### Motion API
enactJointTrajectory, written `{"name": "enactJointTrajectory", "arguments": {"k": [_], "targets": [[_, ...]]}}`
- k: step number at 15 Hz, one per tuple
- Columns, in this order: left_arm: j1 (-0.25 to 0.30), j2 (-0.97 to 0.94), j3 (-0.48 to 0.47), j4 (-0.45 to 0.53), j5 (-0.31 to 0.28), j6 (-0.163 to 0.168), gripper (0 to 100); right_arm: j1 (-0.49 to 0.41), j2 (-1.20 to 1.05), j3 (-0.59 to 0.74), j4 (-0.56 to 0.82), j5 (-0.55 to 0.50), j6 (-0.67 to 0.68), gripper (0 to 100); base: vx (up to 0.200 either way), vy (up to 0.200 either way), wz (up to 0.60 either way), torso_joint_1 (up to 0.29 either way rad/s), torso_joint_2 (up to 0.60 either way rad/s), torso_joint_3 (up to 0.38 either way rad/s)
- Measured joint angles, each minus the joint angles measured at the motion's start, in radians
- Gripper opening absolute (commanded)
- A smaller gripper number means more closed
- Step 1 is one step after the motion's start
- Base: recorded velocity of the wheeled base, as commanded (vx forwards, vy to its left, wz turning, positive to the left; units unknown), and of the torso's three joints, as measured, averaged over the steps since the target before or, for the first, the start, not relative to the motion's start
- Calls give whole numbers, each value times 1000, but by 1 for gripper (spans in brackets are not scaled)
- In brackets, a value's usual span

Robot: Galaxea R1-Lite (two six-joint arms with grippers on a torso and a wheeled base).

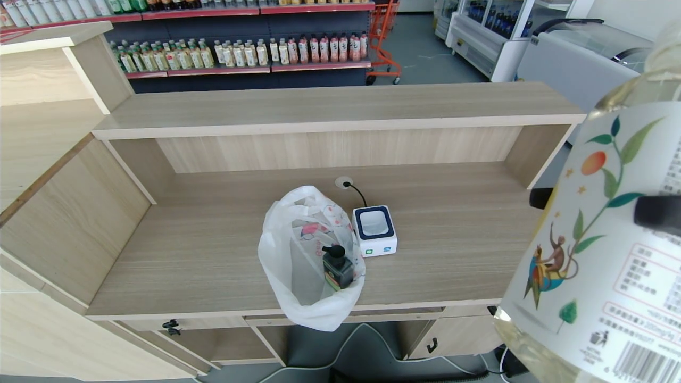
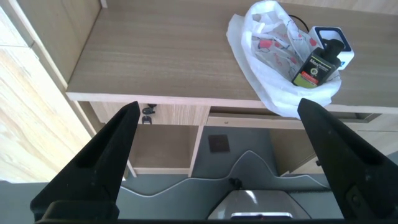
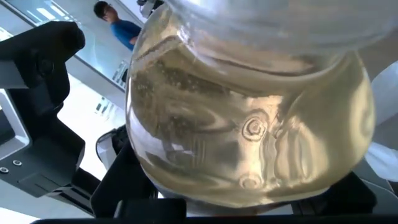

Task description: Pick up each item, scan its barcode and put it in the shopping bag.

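We found the right gripper (image 1: 598, 206) clamped on the bottle (image 1: 601, 250), held aloft presumably for the scanner (image 1: 374, 230); the left gripper (image 2: 217, 162) gaped empty.

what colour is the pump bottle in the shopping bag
The pump bottle is black, pump head included; clearest in the head view.

Clear bottle (image 1: 601, 239), pale yellow liquid (white label, green leaves); shopping bag (image 1: 282, 250) white, pink print.
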Motion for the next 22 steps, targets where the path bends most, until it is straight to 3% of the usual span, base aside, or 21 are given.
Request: {"name": "enactJointTrajectory", "arguments": {"k": [18, 22], "targets": [[0, 0, 0, 0, 0, 0, 100, 31, -14, 15, 1, -5, -7, 0, 0, 0, 0, 0, 0, 0], [0, 0, 0, 0, 0, 0, 100, -41, -2, 23, -1, -8, -135, 0, 0, 0, 0, 0, 0, 0]]}}
